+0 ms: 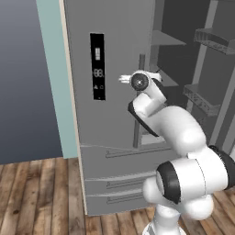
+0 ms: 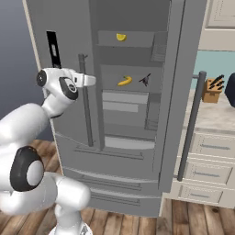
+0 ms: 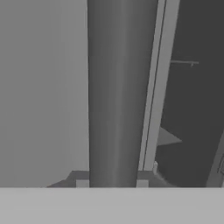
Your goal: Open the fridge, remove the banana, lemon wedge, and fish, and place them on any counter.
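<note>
The grey fridge (image 1: 114, 50) has its right door (image 2: 183, 69) swung open and its left door closed. Inside, the lemon wedge (image 2: 121, 37) lies on the top shelf. One shelf lower, the banana (image 2: 124, 81) lies left of the dark fish (image 2: 145, 80). My gripper (image 2: 86, 81) is shut on the closed left door's vertical bar handle (image 2: 85, 119). In the hand view that handle (image 3: 116, 87) runs up the middle, and the gripper (image 3: 112, 184) has one fingertip on each side of it. The beige counter (image 2: 211, 117) lies to the right of the fridge.
A knife block (image 2: 212, 89) stands on the counter beyond the open door's long handle (image 2: 193, 124). Cream drawers (image 2: 209, 172) sit under the counter. The black display panel (image 1: 97, 66) is on the left door. Door racks (image 1: 209, 41) line the open door. The floor is wood.
</note>
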### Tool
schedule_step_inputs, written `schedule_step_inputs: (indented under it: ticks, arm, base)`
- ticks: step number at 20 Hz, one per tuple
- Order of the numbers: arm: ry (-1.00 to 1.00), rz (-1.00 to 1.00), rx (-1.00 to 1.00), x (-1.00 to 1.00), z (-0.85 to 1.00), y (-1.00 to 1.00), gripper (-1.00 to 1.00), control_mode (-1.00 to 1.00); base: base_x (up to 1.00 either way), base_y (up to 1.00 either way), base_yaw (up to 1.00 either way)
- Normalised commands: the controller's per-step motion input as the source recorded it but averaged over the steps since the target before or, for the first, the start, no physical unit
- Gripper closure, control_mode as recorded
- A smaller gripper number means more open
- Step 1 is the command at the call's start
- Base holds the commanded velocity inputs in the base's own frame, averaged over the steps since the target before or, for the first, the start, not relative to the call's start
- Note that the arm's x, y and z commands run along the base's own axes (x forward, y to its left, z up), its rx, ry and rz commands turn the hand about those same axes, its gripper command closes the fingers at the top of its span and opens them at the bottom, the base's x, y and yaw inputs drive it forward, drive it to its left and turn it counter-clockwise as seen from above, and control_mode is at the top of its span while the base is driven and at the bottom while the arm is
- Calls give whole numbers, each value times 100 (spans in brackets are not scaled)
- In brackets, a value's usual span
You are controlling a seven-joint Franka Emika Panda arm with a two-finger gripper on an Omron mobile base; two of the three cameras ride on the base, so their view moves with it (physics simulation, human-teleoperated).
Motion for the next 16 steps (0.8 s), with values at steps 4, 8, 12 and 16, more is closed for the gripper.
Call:
schedule_step_inputs:
  ticks: [4, 8, 12, 16]
  arm:
    - [-6, -26, 0, -100, -2, 86, 100, -100]
    - [-1, -36, 0, -100, -4, 98, 100, -100]
    - [-1, -33, 0, -100, -16, 100, 100, -100]
    - [0, -33, 0, -72, -23, 91, 100, -100]
  base:
    - [0, 0, 0]
    - [0, 0, 0]
    - [0, 0, 0]
    - [0, 0, 0]
